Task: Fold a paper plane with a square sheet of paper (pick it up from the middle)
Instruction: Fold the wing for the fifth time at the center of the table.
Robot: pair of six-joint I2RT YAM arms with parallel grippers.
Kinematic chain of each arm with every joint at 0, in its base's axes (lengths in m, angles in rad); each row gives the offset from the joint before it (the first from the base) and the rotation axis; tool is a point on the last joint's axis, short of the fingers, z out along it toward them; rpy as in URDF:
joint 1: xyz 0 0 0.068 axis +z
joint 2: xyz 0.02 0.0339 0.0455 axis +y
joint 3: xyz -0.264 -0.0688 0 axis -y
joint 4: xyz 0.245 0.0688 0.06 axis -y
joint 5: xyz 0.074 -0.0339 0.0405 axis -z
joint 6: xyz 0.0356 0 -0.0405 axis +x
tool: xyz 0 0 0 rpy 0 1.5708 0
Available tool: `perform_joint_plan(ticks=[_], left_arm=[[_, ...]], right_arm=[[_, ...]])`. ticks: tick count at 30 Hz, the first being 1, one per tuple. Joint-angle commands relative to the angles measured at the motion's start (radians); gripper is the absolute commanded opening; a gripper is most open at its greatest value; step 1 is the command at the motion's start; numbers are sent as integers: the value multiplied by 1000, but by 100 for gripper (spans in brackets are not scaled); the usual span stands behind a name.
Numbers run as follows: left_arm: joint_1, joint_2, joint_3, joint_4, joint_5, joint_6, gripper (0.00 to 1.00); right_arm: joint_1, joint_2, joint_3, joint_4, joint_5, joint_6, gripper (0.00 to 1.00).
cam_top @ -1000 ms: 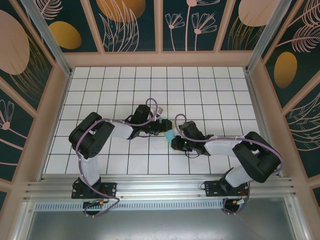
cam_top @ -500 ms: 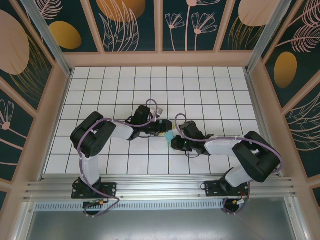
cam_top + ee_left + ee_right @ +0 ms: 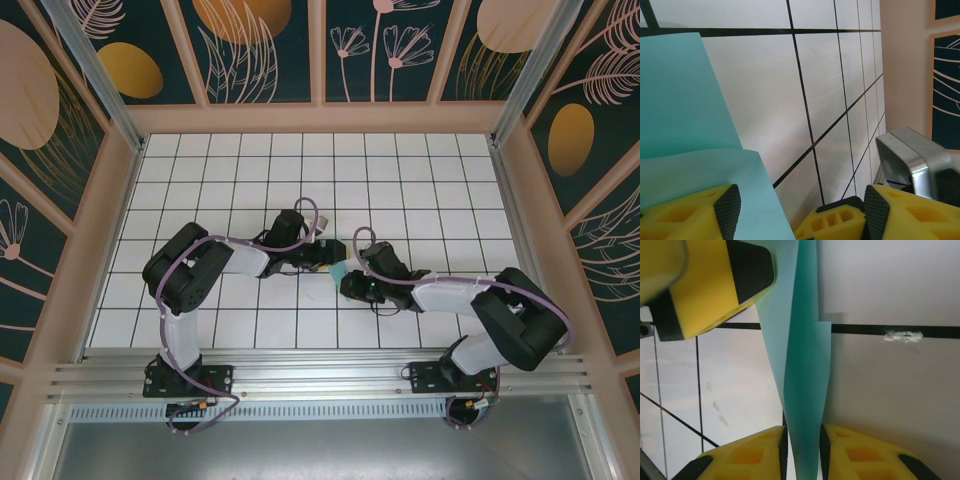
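White grid table (image 3: 420,180) | folded paper sheet (image 3: 805,390) stands between right fingers (image 3: 826,437), grip uncertain | left fingers (image 3: 727,210) spread, sheet beside one

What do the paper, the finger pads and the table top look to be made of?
Paper: thin, matte, light cyan sheet, likely ordinary paper, since it holds sharp folds.
Pads: black with a fine woven-looking texture, probably rubber or a similar grip material, set on yellow fingers that look like moulded plastic.
Table: smooth white board with black grid lines and a faint sheen; exact material unclear.

Overhead camera looking down, wrist cameras close, sharing cyan paper (image 3: 807,390)
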Motion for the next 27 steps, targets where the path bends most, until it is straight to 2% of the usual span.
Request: perform_joint_plan(ticks=[1, 3, 6, 9, 18, 25, 27], left_arm=[[0, 56, 3, -84, -68, 57, 69], [-1, 55, 3, -83, -65, 58, 69], [-1, 55, 5, -87, -64, 64, 69], [0, 55, 6, -89, -62, 67, 69], [-1, 48, 3, -97, -58, 74, 69], [-1, 47, 10, -111, -60, 80, 69], [0, 44, 9, -114, -60, 82, 69]], right_arm=[[2, -88, -21, -57, 39, 21, 31], [-2, -116, -37, -49, 30, 19, 33], [-9, -101, -51, 9, -55, 14, 35], [-13, -60, -38, 7, -55, 24, 34], [-41, 21, -61, 27, -56, 47, 17], [-41, 52, -75, 6, -77, 51, 16], [-33, 45, -77, -2, -83, 44, 18]])
